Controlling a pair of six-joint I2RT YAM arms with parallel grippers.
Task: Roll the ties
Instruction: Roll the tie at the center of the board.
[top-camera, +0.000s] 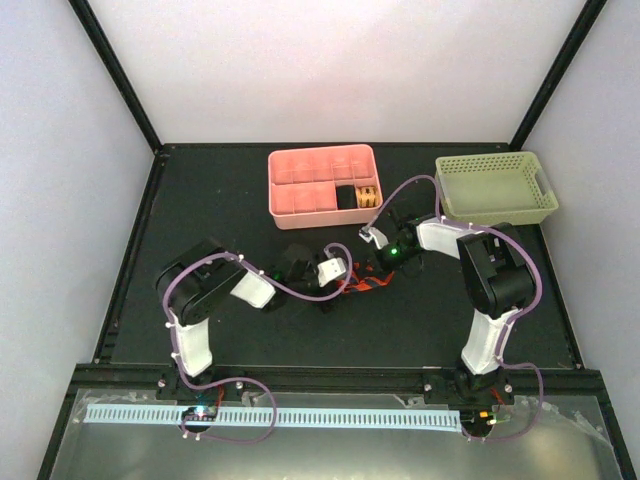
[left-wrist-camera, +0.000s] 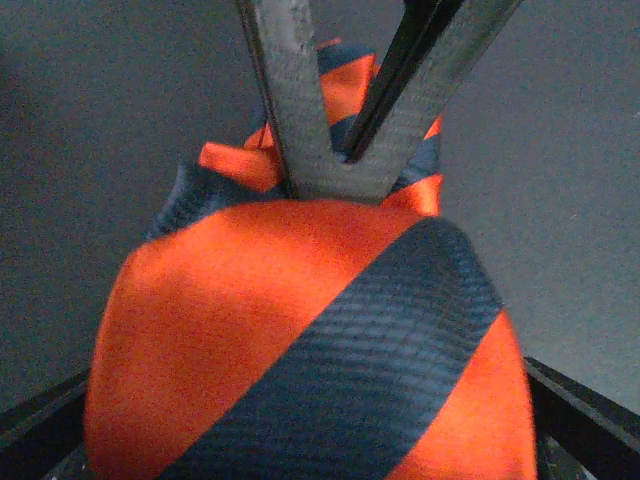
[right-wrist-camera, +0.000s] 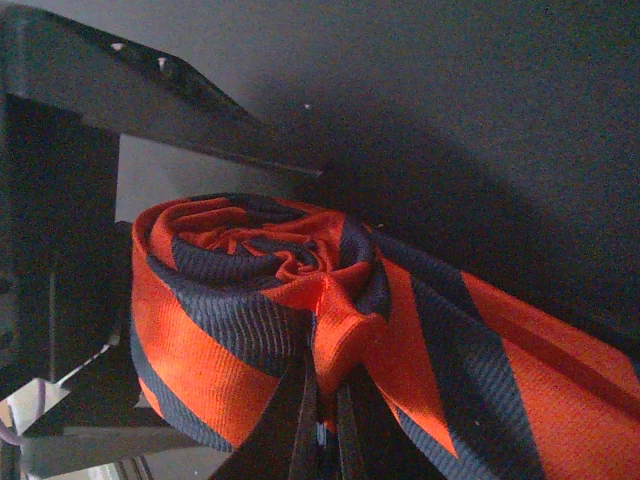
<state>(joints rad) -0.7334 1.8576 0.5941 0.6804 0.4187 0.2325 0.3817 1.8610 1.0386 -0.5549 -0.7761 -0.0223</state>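
The tie (right-wrist-camera: 250, 300) is mostly wound into a fat roll near the middle of the table (top-camera: 220, 200), on the near side of the pink tray (top-camera: 300, 185). Its spiral end faces my right wrist, and the unrolled length runs off along the table until the right wrist view cuts it off. From above I see only scraps of orange, because both my hands cover it, so I cannot tell how the roll's axis lies against the table edges. My right gripper (right-wrist-camera: 320, 425) is clamped tight on the fabric at the roll's edge. My left gripper (top-camera: 348, 283) is spread wide with the roll between its fingers. Both arms fold inward at the elbow, meeting over the tie.
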